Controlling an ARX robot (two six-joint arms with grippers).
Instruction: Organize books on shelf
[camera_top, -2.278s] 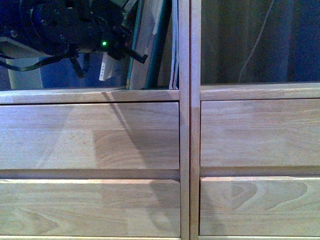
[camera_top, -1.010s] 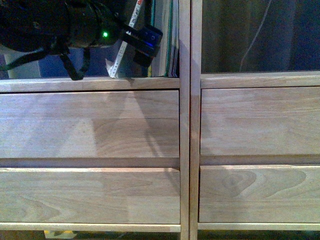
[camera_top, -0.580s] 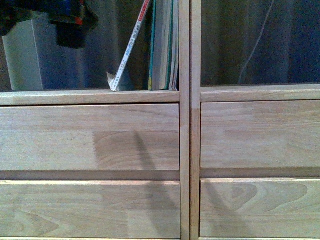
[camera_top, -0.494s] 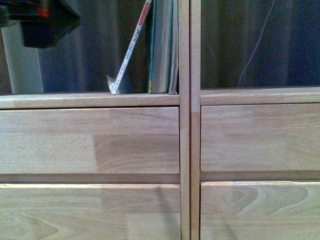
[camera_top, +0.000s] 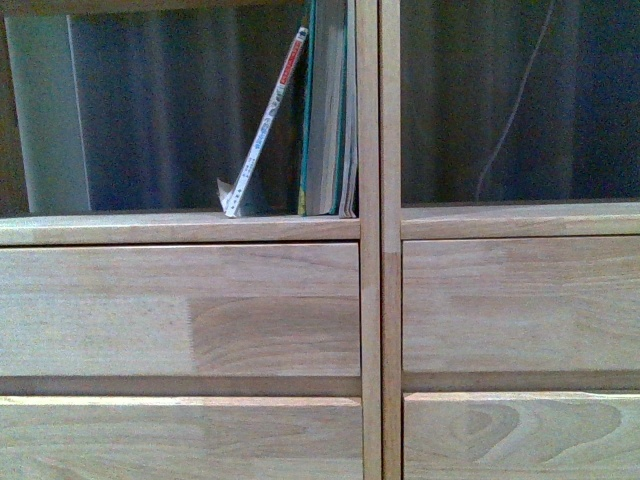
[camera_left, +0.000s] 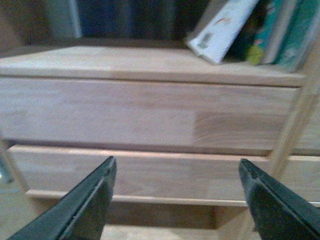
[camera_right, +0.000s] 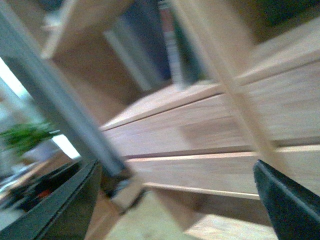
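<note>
One thin white paperback with red spine lettering (camera_top: 266, 123) leans rightward onto the upright teal book (camera_top: 322, 110) on the light-wood shelf (camera_top: 180, 228), lying up and to the right of the left gripper (camera_left: 177, 195), whose jaws gape wide and empty, as do the right gripper's (camera_right: 177, 197).

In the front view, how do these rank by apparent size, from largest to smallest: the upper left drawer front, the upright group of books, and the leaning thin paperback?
1. Upper left drawer front, clearly largest.
2. Upright group of books, cut off at the top edge.
3. Leaning thin paperback, only its narrow spine shows.
</note>
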